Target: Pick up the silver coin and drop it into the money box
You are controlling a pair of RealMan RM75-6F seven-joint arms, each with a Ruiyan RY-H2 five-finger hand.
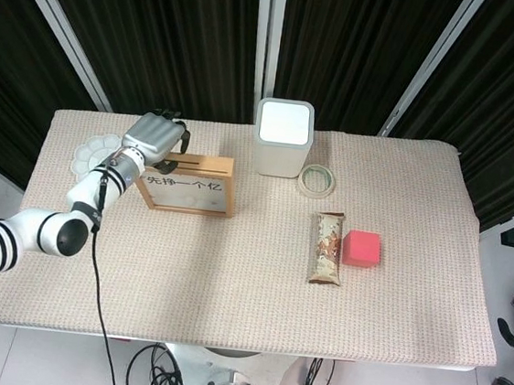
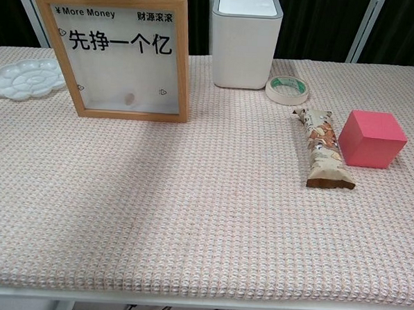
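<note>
The money box (image 1: 191, 159) is a wooden frame with a clear front (image 2: 186, 57), standing upright at the back left of the table. Behind its glass in the chest view, a blurred silver coin (image 2: 129, 97) shows low down, about midway across. My left hand (image 1: 153, 134) hovers over the box's top left corner with its fingers pointing down at the slot and nothing visible in them. In the head view the coin cannot be made out. My right hand shows only at the right edge of the head view.
A white paint palette (image 1: 91, 154) lies left of the box. A white bin (image 1: 283, 137) stands behind it to the right, with a tape roll (image 1: 316, 179) beside it. A snack bar (image 1: 328, 247) and a pink cube (image 1: 361, 248) lie at mid right.
</note>
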